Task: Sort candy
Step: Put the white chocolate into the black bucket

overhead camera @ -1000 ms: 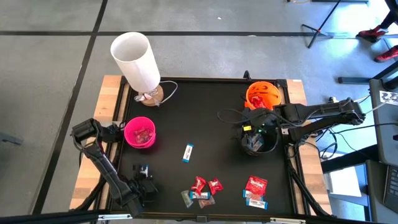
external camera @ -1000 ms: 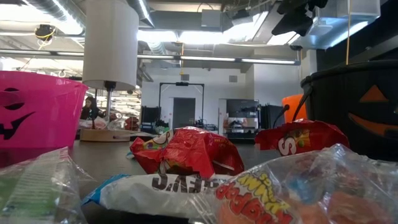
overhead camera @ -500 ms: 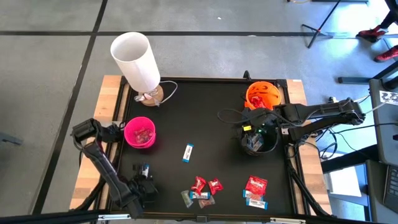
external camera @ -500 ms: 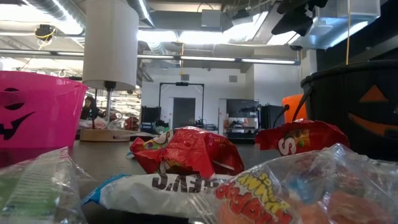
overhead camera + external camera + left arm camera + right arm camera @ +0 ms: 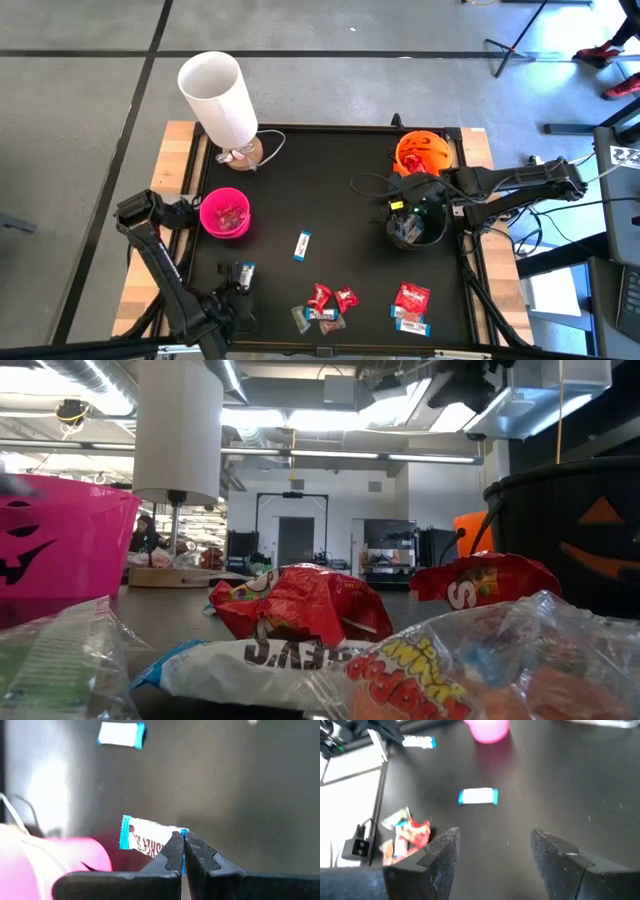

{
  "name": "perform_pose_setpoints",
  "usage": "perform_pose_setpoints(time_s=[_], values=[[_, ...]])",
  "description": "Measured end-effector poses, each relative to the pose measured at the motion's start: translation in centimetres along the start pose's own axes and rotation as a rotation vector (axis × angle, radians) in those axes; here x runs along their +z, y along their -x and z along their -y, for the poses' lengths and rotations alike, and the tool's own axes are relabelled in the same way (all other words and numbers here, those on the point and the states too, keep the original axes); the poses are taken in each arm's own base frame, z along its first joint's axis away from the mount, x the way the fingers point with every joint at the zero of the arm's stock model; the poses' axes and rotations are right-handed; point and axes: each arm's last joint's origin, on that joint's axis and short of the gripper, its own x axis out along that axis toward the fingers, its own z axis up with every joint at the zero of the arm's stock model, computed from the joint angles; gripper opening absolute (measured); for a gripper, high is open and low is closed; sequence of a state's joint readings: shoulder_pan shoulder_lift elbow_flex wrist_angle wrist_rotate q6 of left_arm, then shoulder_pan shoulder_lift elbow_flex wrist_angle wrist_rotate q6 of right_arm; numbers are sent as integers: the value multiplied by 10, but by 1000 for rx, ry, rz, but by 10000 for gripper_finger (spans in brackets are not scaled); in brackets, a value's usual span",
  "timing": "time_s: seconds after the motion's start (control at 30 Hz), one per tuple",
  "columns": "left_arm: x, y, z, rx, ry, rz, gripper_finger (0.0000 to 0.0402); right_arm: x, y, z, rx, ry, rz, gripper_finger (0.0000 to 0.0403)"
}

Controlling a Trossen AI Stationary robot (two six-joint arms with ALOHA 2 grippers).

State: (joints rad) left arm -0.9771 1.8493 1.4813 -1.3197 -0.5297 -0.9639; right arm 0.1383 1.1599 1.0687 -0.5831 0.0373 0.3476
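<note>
My left gripper is shut on a blue-and-white candy. In the high view this gripper is near the table's near-left part, just nearer than the pink bowl. My right gripper is open and hovers over the black bowl. Another blue-and-white candy lies flat mid-table. A cluster of red and silvery candies and a second group lie along the near edge. The orange bowl stands at the far right. My left gripper pinches the blue-and-white candy by one crimped end between its two fingertips. The fingers come down at it from above, slanting. The candy sticks out sideways from the tips, roughly level and lifted clear of the table beside the pink bowl's rim.
A white lamp on a round wooden base stands at the far-left corner, with its cord on the table. Cables trail by the black bowl. The black mat's middle is bare between the bowls. Close to the low camera, candy wrappers fill the foreground.
My left gripper has shifted a little toward the table's right with the blue-and-white candy still in its shut fingers, and its forearm has swung toward the near edge. The right arm and the candies on the table have stayed put.
</note>
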Motion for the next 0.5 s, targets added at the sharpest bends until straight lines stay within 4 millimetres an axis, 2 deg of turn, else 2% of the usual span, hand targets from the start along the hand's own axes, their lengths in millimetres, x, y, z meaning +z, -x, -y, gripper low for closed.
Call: perform_pose_setpoints(time_s=[0.13,0.27,0.5], values=[[11,15,-6,33,-22,69,0,9,-13,-5,62,55,61,241],[25,24,-16,71,-56,125,0,13,-35,-8,77,68,80,241],[52,18,-37,143,-150,150,0,10,-84,-9,80,111,50,241]])
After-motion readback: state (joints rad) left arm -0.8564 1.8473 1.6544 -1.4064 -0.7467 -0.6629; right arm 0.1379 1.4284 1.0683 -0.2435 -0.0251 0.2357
